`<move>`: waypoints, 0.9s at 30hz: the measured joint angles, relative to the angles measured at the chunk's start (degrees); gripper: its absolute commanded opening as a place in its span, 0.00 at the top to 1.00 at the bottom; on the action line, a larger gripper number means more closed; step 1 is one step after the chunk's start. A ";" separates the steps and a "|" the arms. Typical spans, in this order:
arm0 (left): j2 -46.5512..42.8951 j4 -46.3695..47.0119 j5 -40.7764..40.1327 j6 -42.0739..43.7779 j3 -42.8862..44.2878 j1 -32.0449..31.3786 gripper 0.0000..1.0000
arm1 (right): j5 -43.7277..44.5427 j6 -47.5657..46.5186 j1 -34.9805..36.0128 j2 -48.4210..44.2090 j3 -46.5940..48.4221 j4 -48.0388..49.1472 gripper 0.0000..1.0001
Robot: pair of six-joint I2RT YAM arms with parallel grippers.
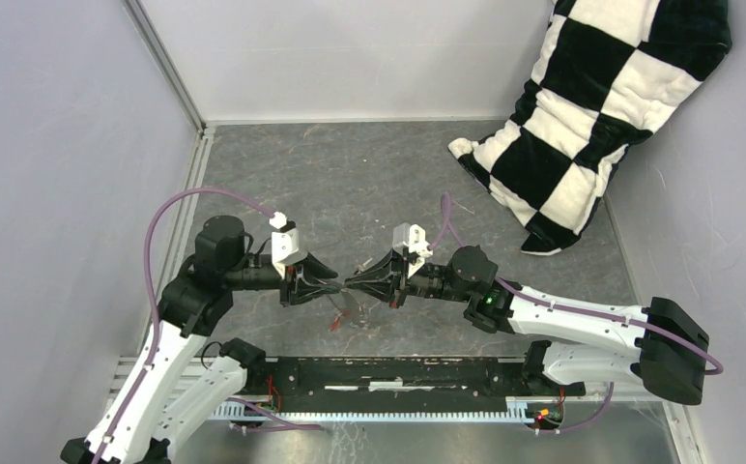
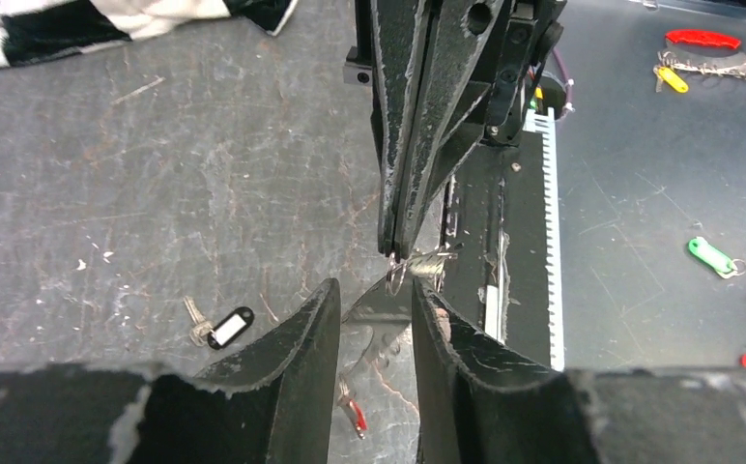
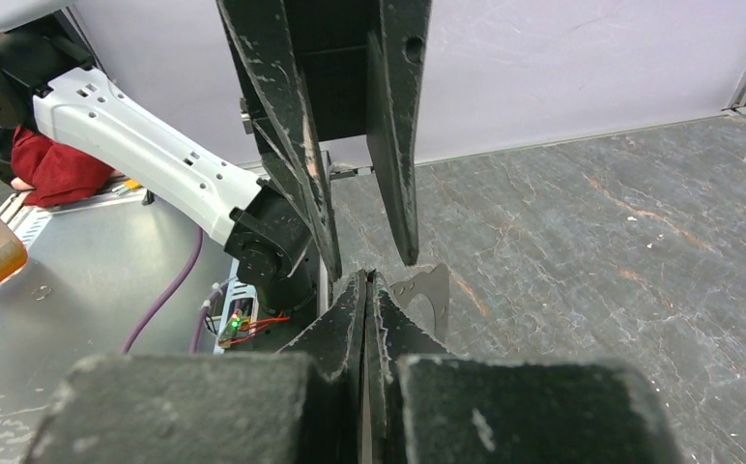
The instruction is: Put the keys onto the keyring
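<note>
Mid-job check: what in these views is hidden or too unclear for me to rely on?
- Top view: keyring is too thin and small to trace.
- Left wrist: red key shows only in the gap of the left hand; its outline is unclear.
- Right wrist: the shut right hand hides whatever it pinches.

Pillow (image 1: 591, 106) black-white checkered; table (image 1: 350, 174) mottled grey; keyring (image 2: 381, 304) silver-grey; red key (image 2: 356, 418); black key (image 2: 231, 327), white spot.
</note>
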 measured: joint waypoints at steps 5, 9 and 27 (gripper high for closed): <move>-2.40 0.61 -1.79 -0.52 0.00 0.00 0.62 | 0.48 -0.39 0.00 0.00 0.00 -0.20 0.99; -3.56 0.52 -2.95 -0.57 0.02 0.00 0.73 | 1.55 -0.61 0.00 -0.02 0.00 -0.72 0.99; 4.13 -3.06 1.90 -0.44 0.22 0.00 0.74 | 2.38 -0.59 0.00 -0.04 0.00 -0.81 0.99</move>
